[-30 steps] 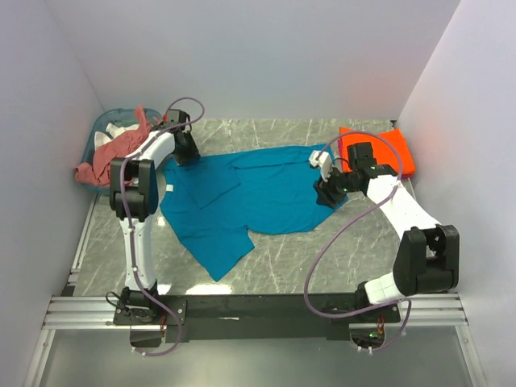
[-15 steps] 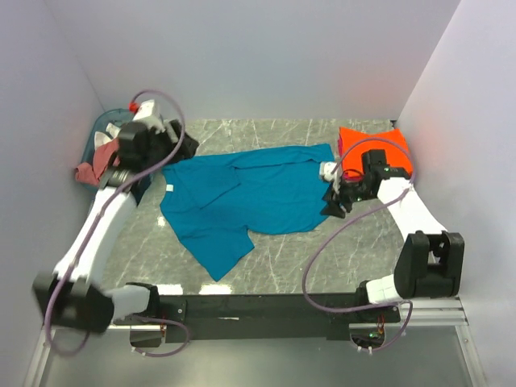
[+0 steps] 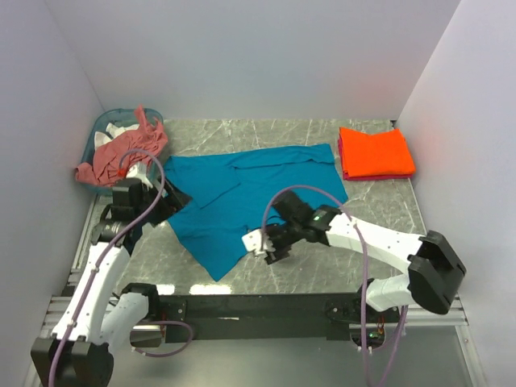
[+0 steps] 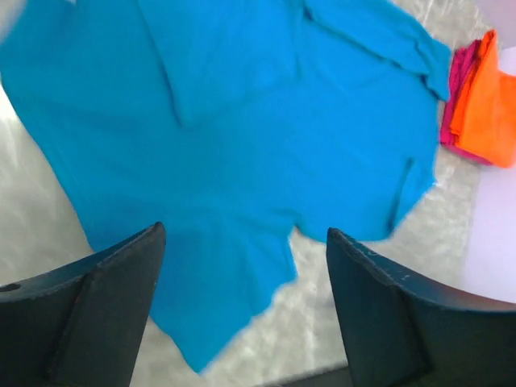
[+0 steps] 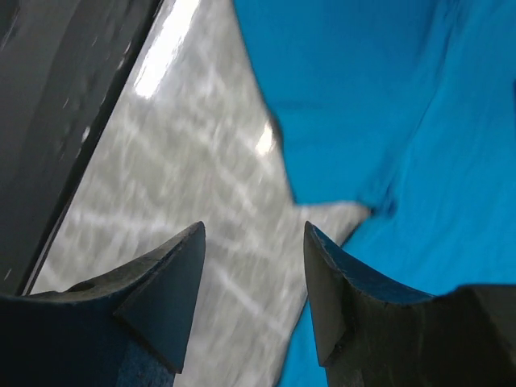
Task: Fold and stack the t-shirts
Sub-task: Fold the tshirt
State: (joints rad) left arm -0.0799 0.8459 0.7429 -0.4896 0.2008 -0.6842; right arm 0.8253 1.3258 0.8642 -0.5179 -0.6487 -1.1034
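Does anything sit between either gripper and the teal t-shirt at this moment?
Nothing visible does. The left gripper hangs open over the left edge of the teal t-shirt; the right gripper is open beside its near edge, over the table.

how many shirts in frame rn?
At least 5: teal shirt spread flat mid-table; orange shirt folded at far right, atop a magenta shirt; salmon-pink shirt draped over the basket, far left, beside a white one. More may be hidden in the basket.

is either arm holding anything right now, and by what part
Nothing is held. The left gripper and right gripper both have open, empty jaws near the teal t-shirt.
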